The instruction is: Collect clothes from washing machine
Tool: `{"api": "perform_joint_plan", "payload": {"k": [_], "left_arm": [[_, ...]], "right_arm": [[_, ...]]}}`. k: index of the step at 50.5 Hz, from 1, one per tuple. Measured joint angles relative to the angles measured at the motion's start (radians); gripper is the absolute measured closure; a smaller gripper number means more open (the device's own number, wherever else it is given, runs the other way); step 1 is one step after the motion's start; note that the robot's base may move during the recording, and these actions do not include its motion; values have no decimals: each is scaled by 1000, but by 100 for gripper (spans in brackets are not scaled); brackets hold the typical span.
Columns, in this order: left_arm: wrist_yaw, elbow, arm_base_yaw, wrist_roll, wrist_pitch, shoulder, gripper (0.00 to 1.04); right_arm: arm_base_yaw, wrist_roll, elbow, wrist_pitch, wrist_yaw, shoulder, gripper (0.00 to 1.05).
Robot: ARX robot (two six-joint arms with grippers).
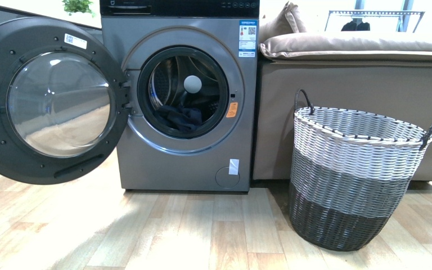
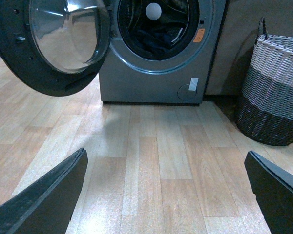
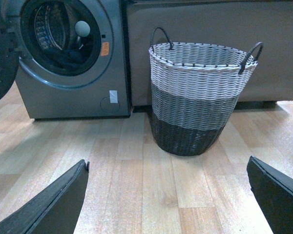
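Note:
The grey washing machine (image 1: 180,163) stands ahead with its round door (image 1: 50,101) swung open to the left. Dark navy clothes (image 1: 181,118) lie in the bottom of the steel drum. The machine also shows in the left wrist view (image 2: 151,83) with the clothes (image 2: 156,41), and in the right wrist view (image 3: 73,97) with the clothes (image 3: 68,58). My left gripper (image 2: 168,195) is open and empty above the wooden floor, well short of the machine. My right gripper (image 3: 168,195) is open and empty, facing the basket. Neither arm shows in the front view.
A woven grey-white basket (image 1: 354,180) with dark handles stands right of the machine; it shows in the right wrist view (image 3: 200,102) and the left wrist view (image 2: 276,92). A beige sofa (image 1: 360,84) is behind it. The floor (image 1: 146,230) is light wood planks.

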State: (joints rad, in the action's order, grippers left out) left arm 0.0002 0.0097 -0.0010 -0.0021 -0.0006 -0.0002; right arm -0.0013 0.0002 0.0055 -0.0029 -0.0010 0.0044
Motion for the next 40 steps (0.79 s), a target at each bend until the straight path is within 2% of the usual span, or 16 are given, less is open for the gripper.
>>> {"api": "perform_joint_plan", "payload": {"k": [40], "left_arm": [[0, 0, 0, 0, 0, 0, 7]], "right_arm": [[0, 0, 0, 0, 0, 0, 7]]}}
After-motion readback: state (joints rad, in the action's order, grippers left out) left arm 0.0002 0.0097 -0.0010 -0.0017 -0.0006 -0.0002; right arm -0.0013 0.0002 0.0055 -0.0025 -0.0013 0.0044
